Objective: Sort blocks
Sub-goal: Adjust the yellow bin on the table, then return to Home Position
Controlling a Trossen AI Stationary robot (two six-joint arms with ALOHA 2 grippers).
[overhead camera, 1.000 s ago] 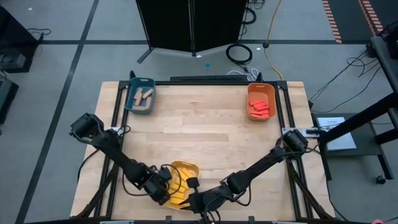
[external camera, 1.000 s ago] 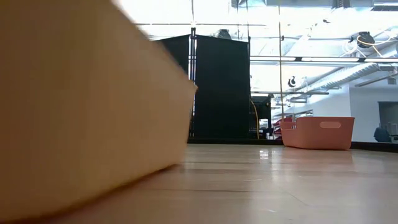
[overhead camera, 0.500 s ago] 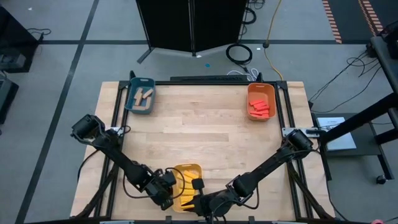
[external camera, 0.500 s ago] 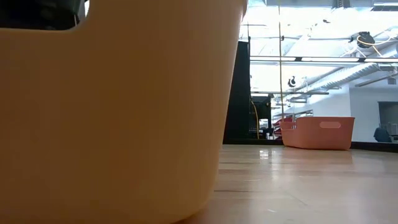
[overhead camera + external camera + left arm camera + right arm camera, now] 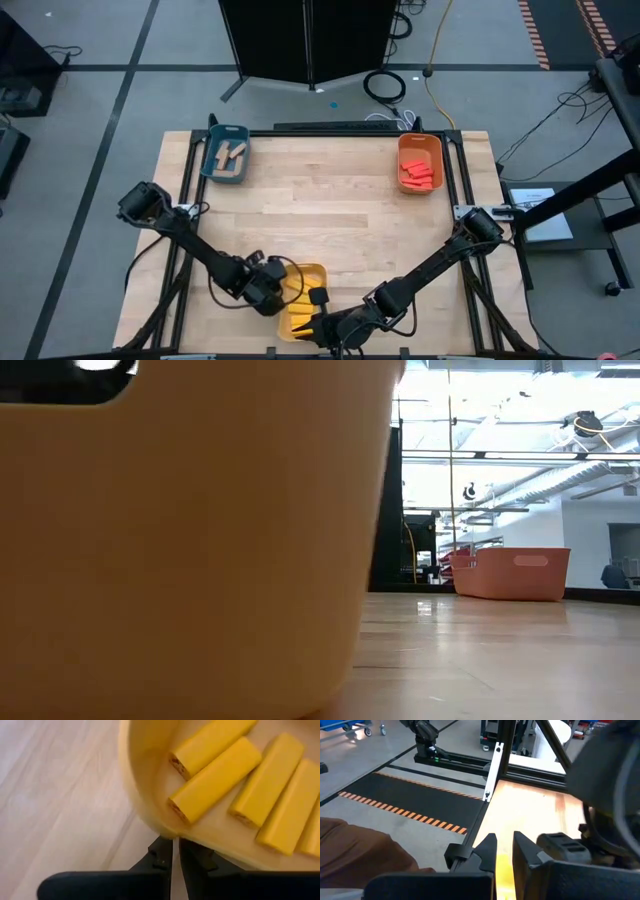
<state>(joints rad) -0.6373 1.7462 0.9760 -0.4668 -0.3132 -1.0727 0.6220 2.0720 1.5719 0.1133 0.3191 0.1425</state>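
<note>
From above, the yellow tray sits at the table's near edge, the left gripper pinched shut on its left rim and the right gripper shut at its near end; the table between is open, with tan blocks in the teal tray and red blocks in the orange tray at the far corners. Low down, the yellow wall fills the left; bare wood runs to the orange tray. The left wrist shows yellow blocks lying side by side inside the rim. The right wrist shows narrow jaws over the table edge.
</note>
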